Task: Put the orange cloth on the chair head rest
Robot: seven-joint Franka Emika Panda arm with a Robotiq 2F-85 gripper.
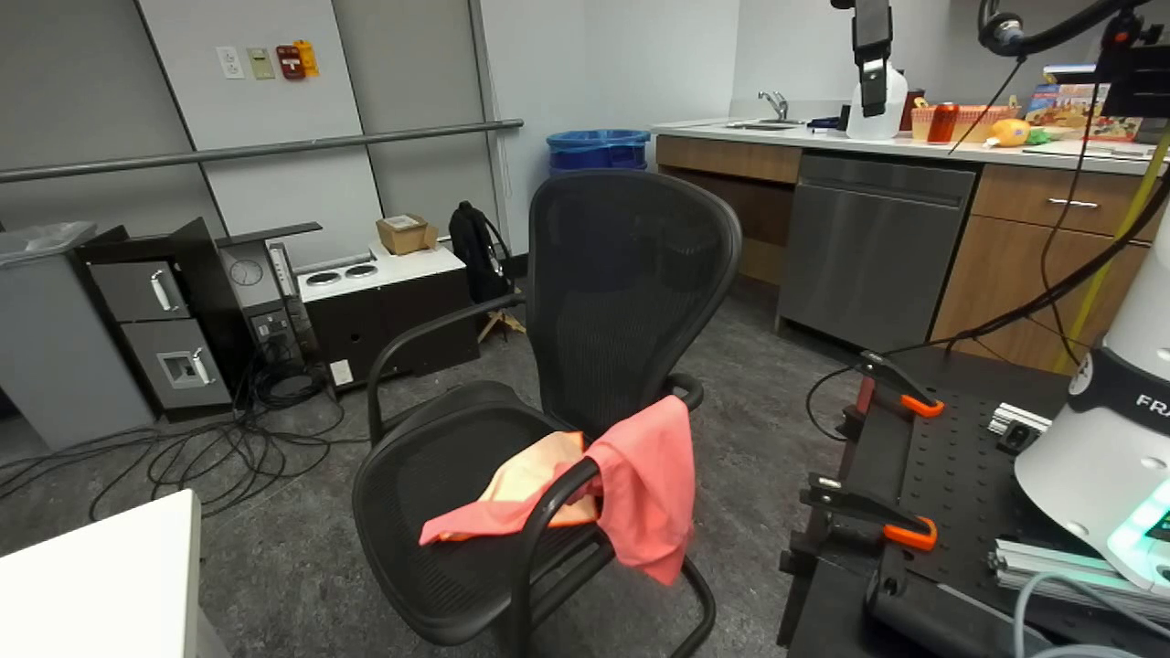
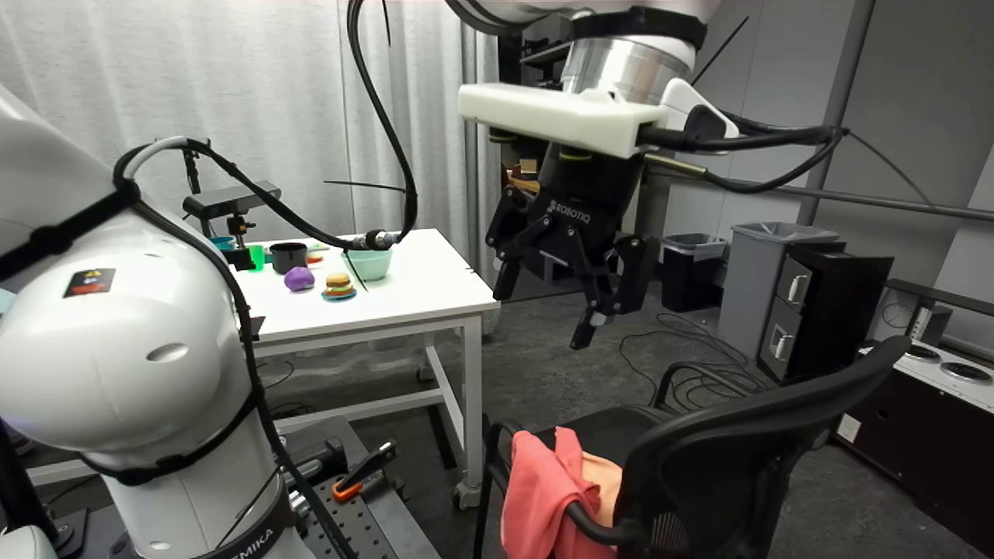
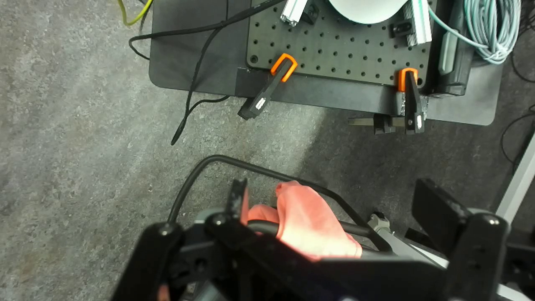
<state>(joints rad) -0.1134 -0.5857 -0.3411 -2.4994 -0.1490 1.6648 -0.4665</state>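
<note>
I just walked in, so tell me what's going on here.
A robot arm is to put the orange cloth on the chair head rest, but it isn't there yet. The cloth is draped over an armrest, one end on the seat. The gripper hangs open above the black armchair, holding nothing.

Glossy white arm point(image 2: 132, 373) is held up high. Black two-finger Robotiq gripper point(image 2: 545, 307) points straight-ish down, jaws spread wide.
</note>
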